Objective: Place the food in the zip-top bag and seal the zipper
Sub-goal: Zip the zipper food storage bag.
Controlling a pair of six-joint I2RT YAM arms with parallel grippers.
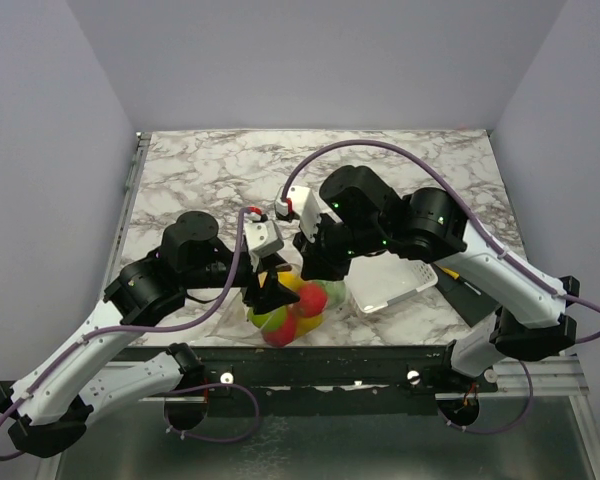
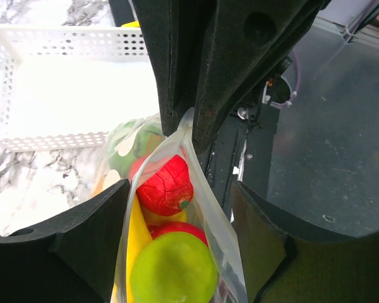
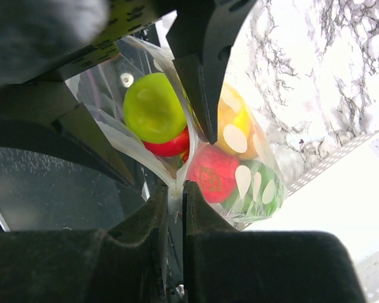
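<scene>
Pale lilac walls (image 1: 50, 150) close in a white marble-patterned table (image 1: 210, 170). At its front edge, low in the centre of the frame, the left gripper (image 1: 271, 292) has its fingers part open around the top edge of the zip-top bag (image 1: 265, 318). Inside the bag sits the food (image 1: 310, 298): red, yellow and green fruits. Just to the right, the right gripper (image 1: 315, 268) clamps that edge. Further right lies a white slotted basket (image 1: 395, 288).

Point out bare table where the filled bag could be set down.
Bare marble runs along the far edge and into the far-left corner. Crowded: the near middle, where left gripper and right gripper are at the zip-top bag beside the white basket.
</scene>
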